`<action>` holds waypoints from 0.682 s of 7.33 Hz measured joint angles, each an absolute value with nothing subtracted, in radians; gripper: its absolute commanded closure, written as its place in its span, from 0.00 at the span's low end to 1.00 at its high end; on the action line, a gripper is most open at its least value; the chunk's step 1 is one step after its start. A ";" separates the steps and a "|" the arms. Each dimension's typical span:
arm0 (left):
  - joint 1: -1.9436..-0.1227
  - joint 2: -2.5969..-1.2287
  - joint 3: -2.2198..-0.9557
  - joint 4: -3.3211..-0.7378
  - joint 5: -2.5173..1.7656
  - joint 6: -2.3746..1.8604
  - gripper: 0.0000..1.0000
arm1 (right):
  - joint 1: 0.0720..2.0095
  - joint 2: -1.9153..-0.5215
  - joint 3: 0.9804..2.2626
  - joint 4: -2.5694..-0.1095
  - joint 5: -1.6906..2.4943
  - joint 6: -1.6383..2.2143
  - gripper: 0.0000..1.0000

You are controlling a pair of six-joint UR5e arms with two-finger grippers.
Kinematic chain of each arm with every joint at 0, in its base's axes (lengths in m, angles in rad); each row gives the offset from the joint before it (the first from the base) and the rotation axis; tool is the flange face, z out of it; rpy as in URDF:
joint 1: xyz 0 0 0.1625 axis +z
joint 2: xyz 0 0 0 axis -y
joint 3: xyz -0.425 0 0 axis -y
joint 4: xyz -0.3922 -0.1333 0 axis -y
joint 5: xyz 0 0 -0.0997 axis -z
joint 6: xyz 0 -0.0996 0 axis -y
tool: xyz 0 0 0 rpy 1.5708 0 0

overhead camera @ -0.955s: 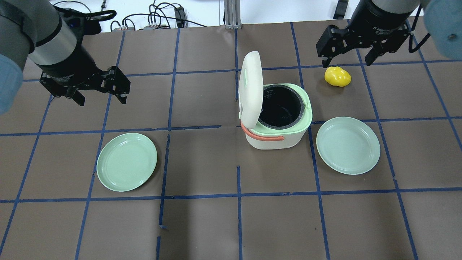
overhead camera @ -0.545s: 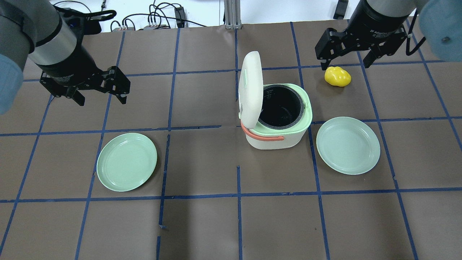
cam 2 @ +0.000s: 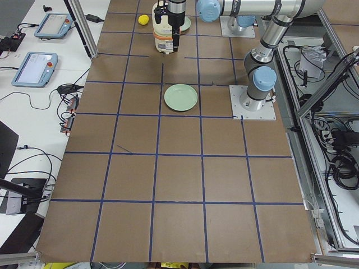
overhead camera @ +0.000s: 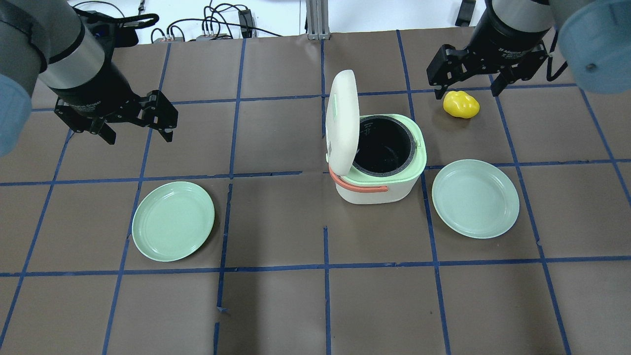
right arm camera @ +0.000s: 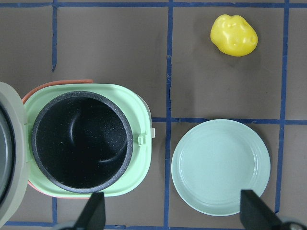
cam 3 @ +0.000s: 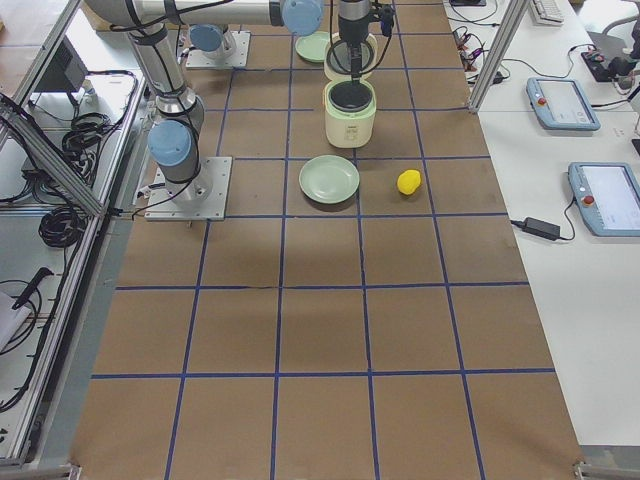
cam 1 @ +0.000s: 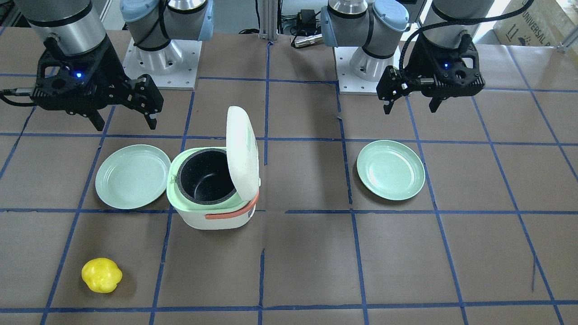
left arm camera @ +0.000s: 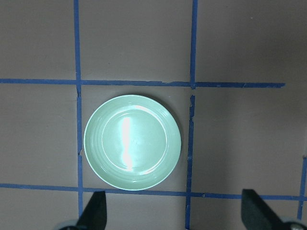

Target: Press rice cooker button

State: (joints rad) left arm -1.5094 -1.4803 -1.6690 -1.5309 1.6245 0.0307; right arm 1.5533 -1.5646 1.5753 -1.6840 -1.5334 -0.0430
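The white and mint rice cooker (overhead camera: pixel 377 190) stands at mid-table with its white lid (overhead camera: pixel 342 123) swung upright and its black pot (overhead camera: pixel 383 145) bare. It also shows in the front view (cam 1: pixel 212 216) and in the right wrist view (right arm camera: pixel 134 110). The button (overhead camera: pixel 334 107) shows as a pale green strip on the lid's outer face. My right gripper (overhead camera: pixel 468 91) is open and empty, high above the far right of the cooker (cam 1: pixel 126 125). My left gripper (overhead camera: pixel 139 137) is open and empty, far to the left (cam 1: pixel 411 109).
A yellow lumpy object (overhead camera: pixel 461 104) lies beyond the cooker, under my right gripper. One green plate (overhead camera: pixel 475 198) lies right of the cooker and another (overhead camera: pixel 173 221) lies at the left, below my left gripper (left arm camera: pixel 132 142). Cables lie past the far edge.
My right gripper has drifted a little to the left and towards the near edge in the overhead view. The left arm and the cooker have not moved.
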 measured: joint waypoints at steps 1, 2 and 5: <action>-1.509 -1.480 -1.669 -1.531 1.624 0.031 0.00 | 1.553 -1.563 1.577 -1.686 -1.533 -0.043 0.01; -1.509 -1.480 -1.669 -1.532 1.624 0.031 0.00 | 1.553 -1.561 1.577 -1.687 -1.533 -0.043 0.01; -1.509 -1.480 -1.669 -1.532 1.624 0.031 0.00 | 1.554 -1.560 1.576 -1.679 -1.535 -0.043 0.01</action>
State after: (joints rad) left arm -1.5094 -1.4803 -1.6690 -1.5316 1.6245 0.0307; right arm 1.5539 -1.5602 1.5761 -1.6795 -1.5352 -0.0430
